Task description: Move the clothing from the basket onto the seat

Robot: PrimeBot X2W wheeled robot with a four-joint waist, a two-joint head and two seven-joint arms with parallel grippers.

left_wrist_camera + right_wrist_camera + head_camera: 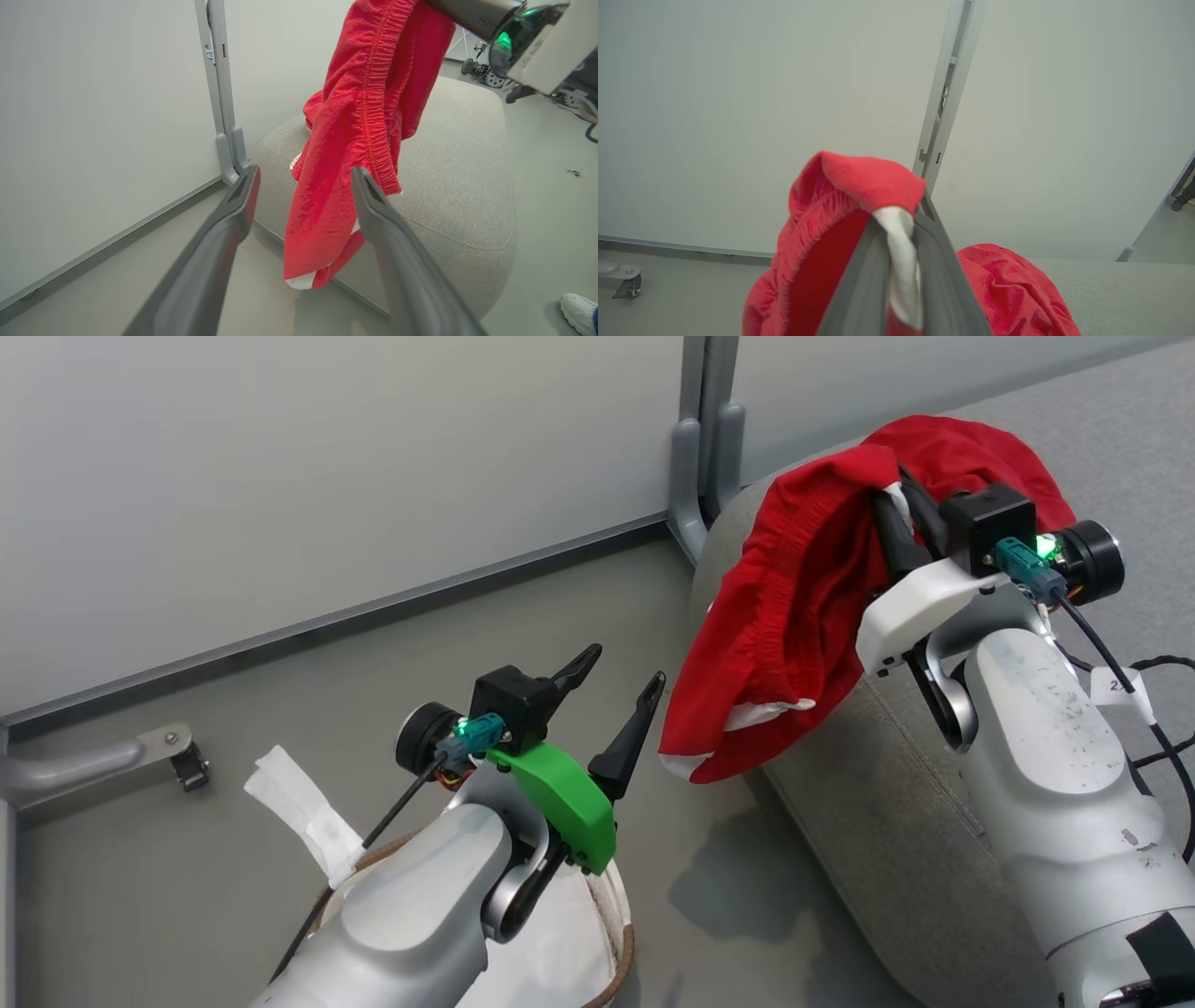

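Note:
A red garment [794, 616] with white trim hangs over the seat's [840, 784] near-left edge, held up by my right gripper [889, 502]. In the right wrist view that gripper [899, 219] is shut on a white fold of the garment [859, 182]. More red fabric [1008, 284] lies on the seat behind it; I cannot tell whether it is a second piece. My left gripper [625, 667] is open and holds nothing, left of the hanging garment [355, 116] and apart from it. The basket [624, 947] shows at the bottom under my left arm, its inside mostly hidden.
A white tag sticks out from my left arm's cable. A grey partition wall runs behind, with a metal post foot [695, 476] by the seat and a castor leg [177, 756] at the left. A person's white shoe [577, 308] stands on the floor.

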